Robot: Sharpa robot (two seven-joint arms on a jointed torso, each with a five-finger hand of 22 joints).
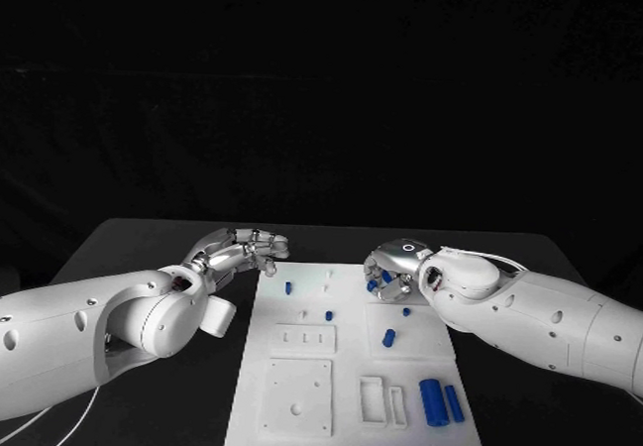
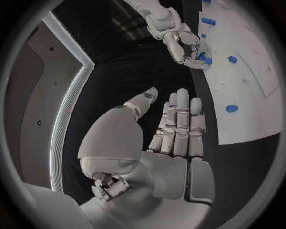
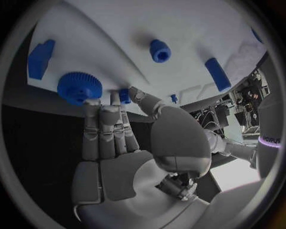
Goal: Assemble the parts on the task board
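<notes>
Reaching my right hand (image 3: 119, 143) toward the blue gear (image 3: 79, 87) at the task board's (image 1: 348, 423) far edge, fingers curled opposite the thumb, holding nothing; misaligned fingertips could push it off. Left hand (image 1: 246, 249) hovers loosely curled, empty.

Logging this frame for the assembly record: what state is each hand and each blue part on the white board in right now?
Left hand: partly open, fingers loosely curled, holding nothing, beside the white task board.
Right hand: over the board's far end, fingertips at small blue parts; a grasp cannot be told.
Blue toothed gear: on the board, at the right hand's fingertips.
Two long blue cylinders: lying side by side on the board.
</notes>
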